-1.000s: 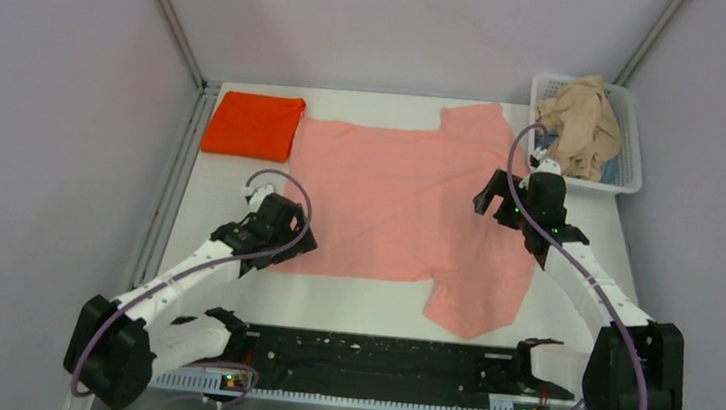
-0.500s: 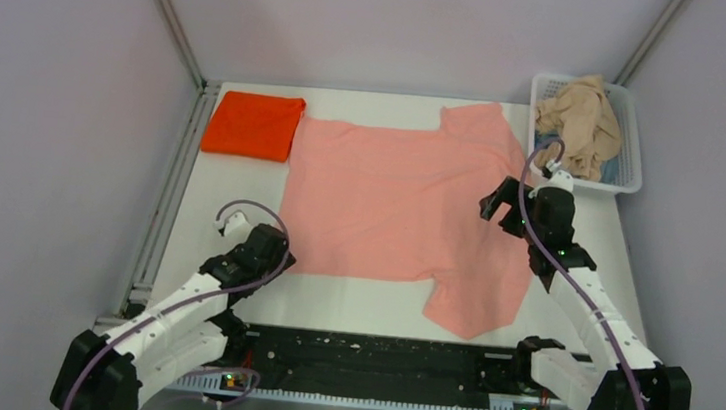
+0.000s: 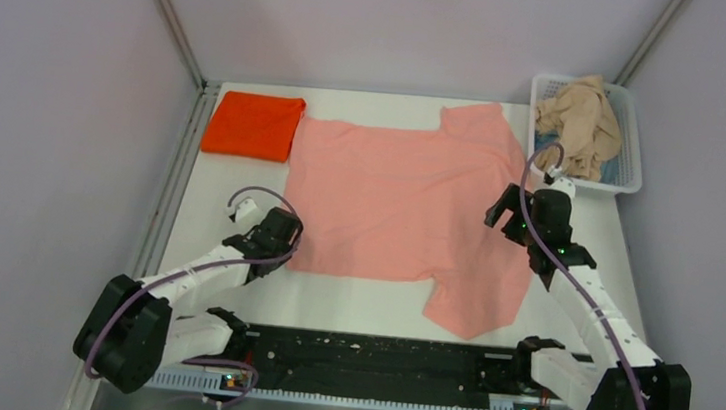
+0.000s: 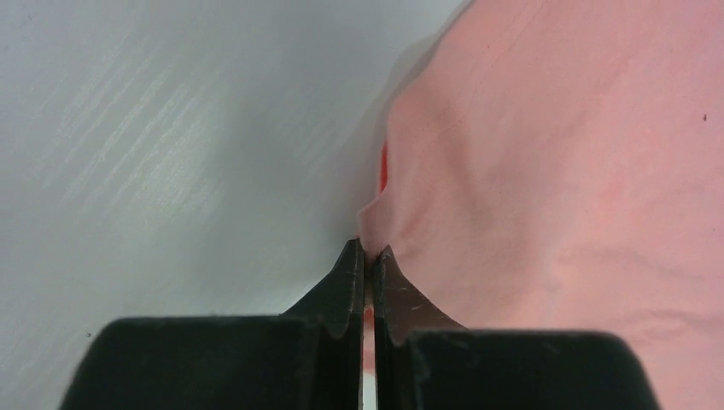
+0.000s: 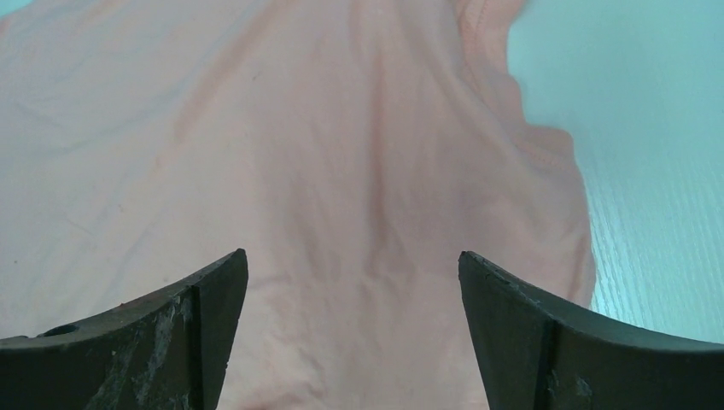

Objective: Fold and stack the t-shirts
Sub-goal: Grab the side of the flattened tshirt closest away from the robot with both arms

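Left arm (image 3: 194,272) reaches low, jaws pinching the salmon-pink t-shirt (image 3: 390,198).

Left gripper (image 4: 365,248) pinched tight on pink tee (image 4: 555,171) edge, arm low; right gripper (image 5: 350,256) spread wide, arm extended forward.

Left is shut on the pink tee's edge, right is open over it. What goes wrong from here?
1. The left gripper pinches only the very edge of the pink tee. That thin bite may slip when lifted.
2. The right gripper is open above the cloth and holds nothing. A one-sided pull would likely skew or bunch the tee.
3. The folded orange tee lies close beside the pink tee's far corner and could get dragged.
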